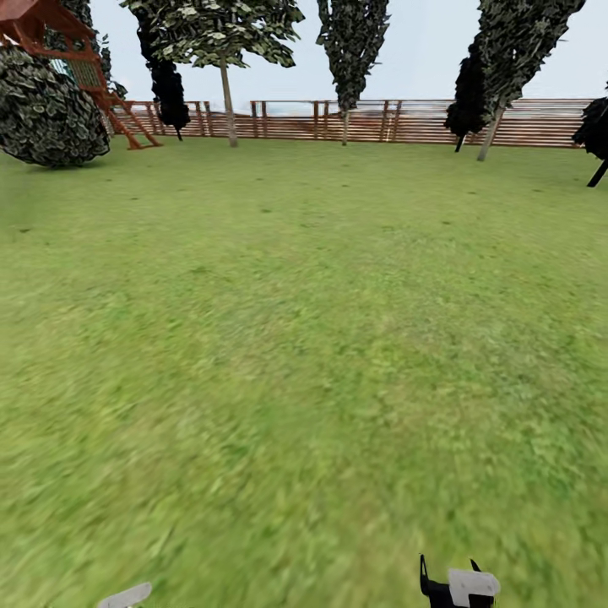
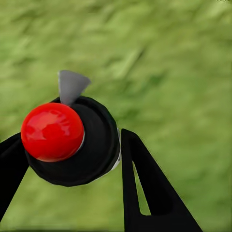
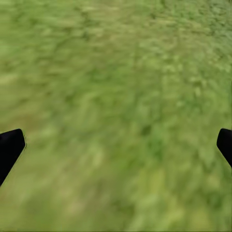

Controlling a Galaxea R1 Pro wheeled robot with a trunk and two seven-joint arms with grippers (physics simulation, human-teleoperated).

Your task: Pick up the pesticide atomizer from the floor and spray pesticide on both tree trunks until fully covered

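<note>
Left pincer (image 2: 67, 159) is seen closed around the pesticide atomizer (image 2: 72, 140): a black round body with a glossy red knob (image 2: 52, 131) on top and a grey cone nozzle (image 2: 71, 86) projecting from it. One black finger (image 2: 145, 188) is pressed against one side of the body, the other against the opposite side. Blurred grass lies beneath.

Right pincer (image 3: 116, 145) is seen spread wide, nothing between its black fingertips (image 3: 9, 145); only lawn is beneath it. In the head view its black and white housing (image 1: 460, 584) is recorded at the near right edge, and a grey tip (image 1: 125, 596) at the near left edge.

The garden lawn (image 1: 304, 338) stretches far ahead to a brown slat fence (image 1: 405, 122). Against the fence, pale-trunked trees are noted: one at far left of centre (image 1: 228, 105), one near centre (image 1: 344, 122), one leaning at far right (image 1: 490, 131). Dark cone-shaped trees (image 1: 169, 97) stand between them. A round bush (image 1: 46, 114) and a red wooden play frame (image 1: 93, 72) are noted at far left.
</note>
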